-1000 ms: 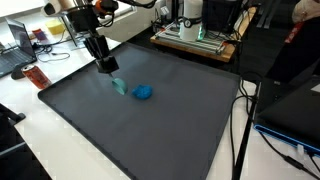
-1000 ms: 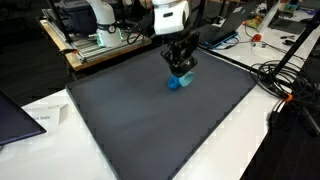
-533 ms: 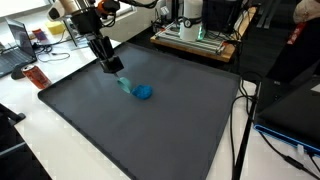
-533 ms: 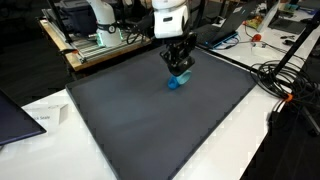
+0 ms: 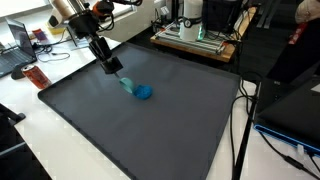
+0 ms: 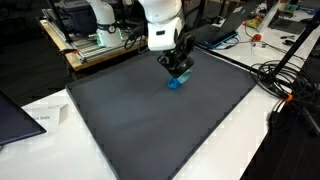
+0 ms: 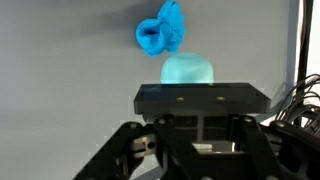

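My gripper (image 5: 113,69) (image 6: 178,66) hangs low over the far part of a dark grey mat (image 5: 130,130) (image 6: 150,125), tilted. It is shut on a small pale teal object (image 5: 125,84) (image 7: 187,70), which sticks out past the fingertips. Just beyond it a crumpled bright blue thing (image 5: 145,93) (image 6: 176,83) (image 7: 160,30) lies on the mat, touching or nearly touching the teal object. In the wrist view the gripper (image 7: 200,100) shows as a black bar with linkages below, and its fingertips are hidden.
The mat lies on a white table (image 5: 60,140). A red object (image 5: 36,77) sits off the mat's corner. Benches with equipment (image 5: 195,35) (image 6: 100,40) stand behind. Cables (image 6: 285,85) trail beside the mat, and a laptop (image 6: 15,115) and paper (image 6: 45,117) lie at one corner.
The gripper has carried the teal object a little closer to the blue thing, and the arm leans over more. The blue thing has stayed put.
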You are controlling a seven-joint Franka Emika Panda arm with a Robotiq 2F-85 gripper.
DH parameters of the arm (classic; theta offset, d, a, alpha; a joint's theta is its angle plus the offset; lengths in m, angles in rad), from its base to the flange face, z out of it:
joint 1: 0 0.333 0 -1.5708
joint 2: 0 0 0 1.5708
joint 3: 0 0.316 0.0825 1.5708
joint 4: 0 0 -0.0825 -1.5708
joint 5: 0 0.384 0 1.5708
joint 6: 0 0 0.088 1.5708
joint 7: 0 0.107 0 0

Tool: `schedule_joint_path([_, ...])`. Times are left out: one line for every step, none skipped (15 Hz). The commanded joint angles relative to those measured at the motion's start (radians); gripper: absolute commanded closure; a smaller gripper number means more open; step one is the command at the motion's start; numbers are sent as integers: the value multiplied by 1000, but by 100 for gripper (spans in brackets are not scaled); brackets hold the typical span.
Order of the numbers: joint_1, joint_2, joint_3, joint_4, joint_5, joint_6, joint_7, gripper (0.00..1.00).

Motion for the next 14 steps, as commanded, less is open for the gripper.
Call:
schedule_joint_path([-54,67,25,78,87,-53,-66,78])
schedule_joint_path([-66,82,28,88,102,-60,-82,78])
schedule_joint_path([-77,96,30,99,115,-72,-95,78])
schedule_joint_path([-87,111,31,110,127,-87,-109,78])
schedule_joint_path([-99,126,32,123,139,-105,-120,78])
schedule_joint_path([-111,141,33,135,154,-128,-132,78])
schedule_joint_path([-121,153,33,146,165,-146,-143,78])
schedule_joint_path([-134,168,34,160,180,-173,-154,78])
schedule_joint_path([-146,183,34,173,198,-198,-165,78])
schedule_joint_path([-153,195,32,184,212,-214,-173,78])
schedule_joint_path([-163,210,31,197,226,-237,-183,78])
schedule_joint_path([-169,222,28,208,236,-255,-189,78])
schedule_joint_path([-177,238,27,221,247,-274,-197,78])
schedule_joint_path([-183,252,26,233,260,-286,-200,78])
